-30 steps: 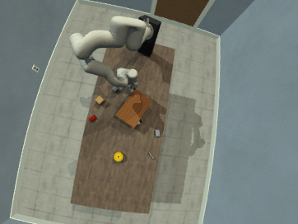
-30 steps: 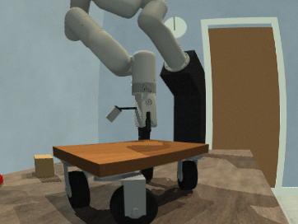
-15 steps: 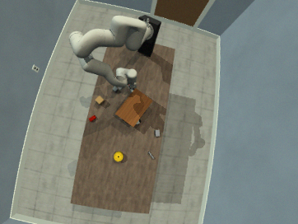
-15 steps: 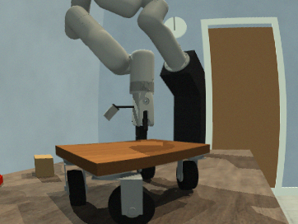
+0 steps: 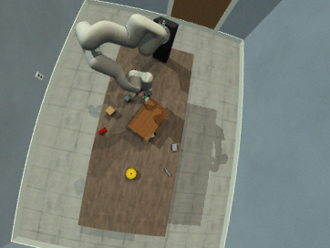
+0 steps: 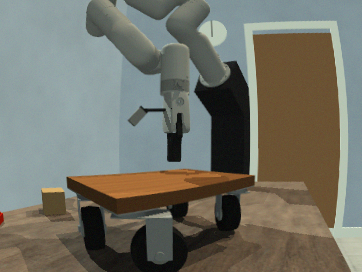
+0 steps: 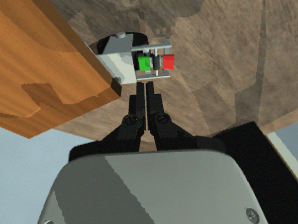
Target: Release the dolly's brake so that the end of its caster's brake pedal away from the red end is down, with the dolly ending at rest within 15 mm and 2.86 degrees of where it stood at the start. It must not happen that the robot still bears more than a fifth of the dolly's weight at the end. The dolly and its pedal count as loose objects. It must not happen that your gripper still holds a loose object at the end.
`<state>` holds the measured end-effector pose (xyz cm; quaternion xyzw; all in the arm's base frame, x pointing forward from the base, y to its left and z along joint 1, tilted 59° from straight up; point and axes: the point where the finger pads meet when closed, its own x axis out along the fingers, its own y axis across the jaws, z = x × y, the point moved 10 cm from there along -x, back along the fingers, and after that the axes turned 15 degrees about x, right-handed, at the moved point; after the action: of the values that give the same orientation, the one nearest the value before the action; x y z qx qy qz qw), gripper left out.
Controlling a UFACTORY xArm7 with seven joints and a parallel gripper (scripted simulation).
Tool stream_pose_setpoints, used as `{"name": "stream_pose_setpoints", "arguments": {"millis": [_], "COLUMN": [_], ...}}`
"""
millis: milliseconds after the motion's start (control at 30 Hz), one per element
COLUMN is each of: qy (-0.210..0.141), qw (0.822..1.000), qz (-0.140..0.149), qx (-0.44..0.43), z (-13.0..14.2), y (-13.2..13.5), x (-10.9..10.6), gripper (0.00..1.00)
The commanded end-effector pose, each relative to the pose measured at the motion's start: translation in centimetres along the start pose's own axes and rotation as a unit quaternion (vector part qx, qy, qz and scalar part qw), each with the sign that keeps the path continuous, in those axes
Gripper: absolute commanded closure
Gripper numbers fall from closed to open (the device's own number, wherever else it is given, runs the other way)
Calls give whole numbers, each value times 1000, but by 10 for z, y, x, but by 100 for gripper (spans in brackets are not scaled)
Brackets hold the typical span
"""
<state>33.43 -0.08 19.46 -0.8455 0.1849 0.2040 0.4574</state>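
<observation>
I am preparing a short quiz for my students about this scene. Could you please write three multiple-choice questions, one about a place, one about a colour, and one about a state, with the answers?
1. Where is the brake pedal relative to the end effector?
A. just beyond the fingertips
B. clamped between the fingers
C. behind the wrist

2. What colours are the pedal's two ends?
A. blue and yellow
B. green and red
C. white and black

3. What is the end effector's state?
A. wide open
B. shut on a block
C. shut, holding nothing

Answers: 1 A, the wrist view shows the pedal past the tips, beside the dolly. 2 B, a green end and a red end. 3 C, the fingers lie together, nothing between.
</observation>
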Motion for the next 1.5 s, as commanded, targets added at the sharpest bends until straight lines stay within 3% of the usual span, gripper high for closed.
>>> {"name": "stream_pose_setpoints", "arguments": {"millis": [0, 1467], "qy": [-3, -2], "qw": [1000, 1000], "qz": [2, 2], "qx": [0, 0], "z": [-2, -2], "y": [-1, -1], "x": [-20, -24], "gripper": [100, 100]}}
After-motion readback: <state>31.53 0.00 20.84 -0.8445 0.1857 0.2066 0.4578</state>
